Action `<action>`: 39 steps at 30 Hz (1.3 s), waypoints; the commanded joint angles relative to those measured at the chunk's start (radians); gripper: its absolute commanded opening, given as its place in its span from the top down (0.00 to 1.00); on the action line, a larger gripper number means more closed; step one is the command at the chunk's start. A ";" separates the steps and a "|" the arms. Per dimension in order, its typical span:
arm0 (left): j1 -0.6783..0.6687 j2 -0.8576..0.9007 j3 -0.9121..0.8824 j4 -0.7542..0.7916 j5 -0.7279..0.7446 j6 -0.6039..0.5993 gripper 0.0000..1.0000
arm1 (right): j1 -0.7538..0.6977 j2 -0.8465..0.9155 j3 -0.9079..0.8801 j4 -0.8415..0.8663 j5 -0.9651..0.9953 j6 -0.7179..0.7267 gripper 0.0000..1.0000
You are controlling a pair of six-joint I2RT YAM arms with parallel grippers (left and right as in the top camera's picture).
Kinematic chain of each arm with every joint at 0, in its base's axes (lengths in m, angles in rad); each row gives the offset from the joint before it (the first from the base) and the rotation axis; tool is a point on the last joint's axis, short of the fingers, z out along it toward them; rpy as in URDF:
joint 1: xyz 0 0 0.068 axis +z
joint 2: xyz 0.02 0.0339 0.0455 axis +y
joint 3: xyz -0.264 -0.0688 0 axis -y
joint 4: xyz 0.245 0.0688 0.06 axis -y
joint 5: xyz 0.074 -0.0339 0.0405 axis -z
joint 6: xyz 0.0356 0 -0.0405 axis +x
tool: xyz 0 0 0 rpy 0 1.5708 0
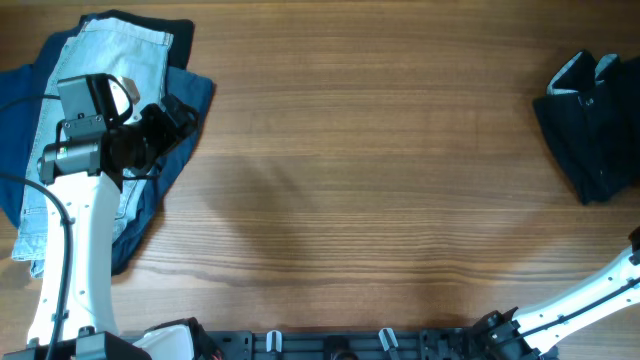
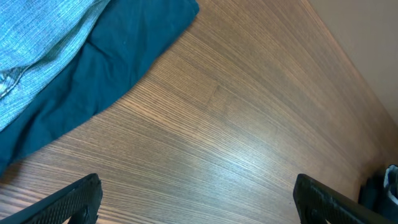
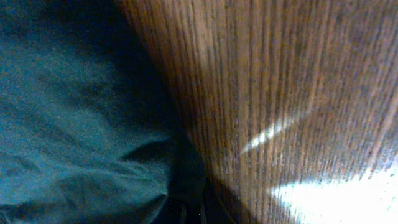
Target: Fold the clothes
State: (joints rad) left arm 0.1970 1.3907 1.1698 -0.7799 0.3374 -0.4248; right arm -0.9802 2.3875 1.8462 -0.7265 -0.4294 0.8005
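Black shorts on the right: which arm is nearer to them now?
Right. The right arm runs off frame close to the black shorts, whose dark fabric covers about half of its wrist view. The left gripper is far across the table, over the denim and navy pile.

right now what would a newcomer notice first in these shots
First, the heap of light denim shorts and navy garments at the table's far left corner, with the open left end effector hovering by its edge. Then the black shorts, bunched alone at the right edge, with bare wooden table between.
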 commanded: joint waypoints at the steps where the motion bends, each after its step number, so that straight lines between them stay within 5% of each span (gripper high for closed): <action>1: -0.005 0.006 -0.005 0.005 -0.006 -0.010 0.02 | -0.001 0.014 -0.005 -0.046 0.093 0.006 0.96; 9: -0.006 0.006 -0.005 0.005 -0.006 -0.010 0.02 | 0.045 0.008 -0.005 -0.180 0.110 0.014 0.96; 22: -0.006 0.006 -0.005 0.005 -0.006 -0.010 0.02 | 0.242 0.006 -0.005 -0.154 0.146 0.023 0.96; 32: -0.006 0.006 -0.005 0.002 -0.006 -0.010 0.02 | 0.264 0.006 -0.005 -0.140 0.147 -0.029 0.94; 34: -0.006 0.006 -0.005 0.001 -0.002 -0.010 0.02 | 0.256 0.004 -0.004 -0.159 0.129 -0.069 0.71; 36: -0.006 0.006 -0.005 0.001 0.006 -0.010 0.02 | 0.234 0.000 -0.004 -0.182 0.097 -0.114 0.07; 39: -0.006 0.006 -0.005 0.001 0.006 -0.009 0.02 | 0.202 -0.009 -0.001 -0.212 0.054 -0.227 0.00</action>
State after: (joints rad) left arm 0.1970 1.3907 1.1698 -0.7788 0.3378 -0.4248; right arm -0.7383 2.3501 1.8683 -0.8967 -0.3637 0.7101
